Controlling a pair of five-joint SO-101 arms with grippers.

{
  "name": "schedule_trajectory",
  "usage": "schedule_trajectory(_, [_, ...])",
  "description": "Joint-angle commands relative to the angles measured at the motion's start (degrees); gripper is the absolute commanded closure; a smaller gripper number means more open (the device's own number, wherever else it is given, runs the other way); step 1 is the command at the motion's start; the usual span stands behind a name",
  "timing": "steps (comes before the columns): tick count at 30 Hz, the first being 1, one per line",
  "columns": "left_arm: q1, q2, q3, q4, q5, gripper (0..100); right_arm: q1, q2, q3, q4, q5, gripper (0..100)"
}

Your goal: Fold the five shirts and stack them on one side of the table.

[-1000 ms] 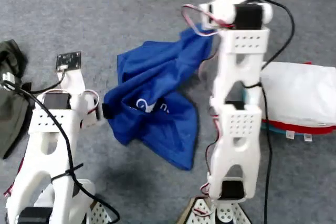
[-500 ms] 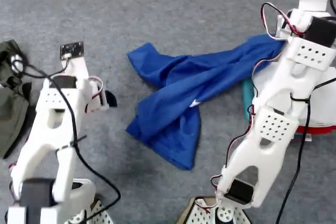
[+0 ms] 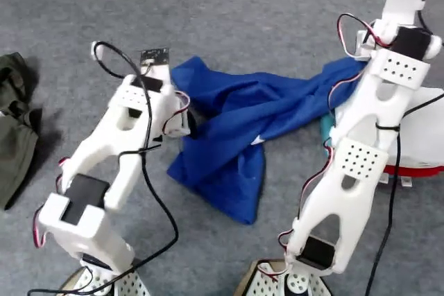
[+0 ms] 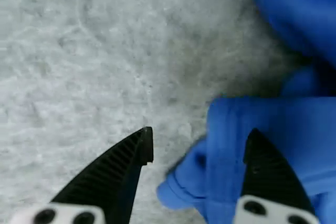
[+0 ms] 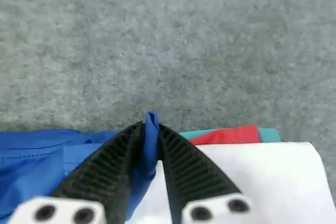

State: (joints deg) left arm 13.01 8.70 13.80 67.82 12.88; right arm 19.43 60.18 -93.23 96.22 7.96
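Observation:
A crumpled blue shirt (image 3: 243, 126) lies stretched across the middle of the grey table. My right gripper (image 5: 150, 129) is shut on one corner of the blue shirt (image 5: 63, 153), holding it over the stack of folded shirts (image 3: 416, 129) at the right side. In the high view the right gripper (image 3: 361, 60) sits at the shirt's far right end. My left gripper (image 4: 198, 142) is open, one finger over bare table and the other over a blue shirt edge (image 4: 226, 145). In the high view it (image 3: 186, 124) is at the shirt's left edge.
A dark green shirt (image 3: 15, 126) lies bunched at the table's left edge. The folded stack shows a white shirt (image 5: 236, 166) on top with red and teal layers (image 5: 226, 135) beneath. Grey table (image 3: 229, 19) stretches open at the back.
The left arm has swung right and forward until its gripper meets the shirt's left edge. The right arm carried its shirt corner from mid-table to the stack and now holds there.

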Motion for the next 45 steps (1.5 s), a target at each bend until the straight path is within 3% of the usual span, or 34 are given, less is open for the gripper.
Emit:
schedule_trajectory(1, [1.4,1.5,-6.4,3.1,3.3,71,-2.0,0.0,-2.2,-1.1,0.7,99.3])
schedule_trajectory(19, [1.8,17.6,-21.5,5.4,16.9,72,-2.8,0.1,-2.0,-0.9,0.7,99.3])
schedule_trajectory(29, [3.4,18.2,-24.1,7.6,17.3,72,-3.0,0.1,-2.0,-0.8,0.7,99.3])
schedule_trajectory(37, [6.9,18.3,-23.5,3.6,17.0,93,-4.5,0.1,-1.9,0.2,0.7,99.3])
schedule_trajectory(45, [6.9,18.3,-23.5,3.1,17.0,95,-4.9,0.1,-1.9,0.2,0.7,99.3])
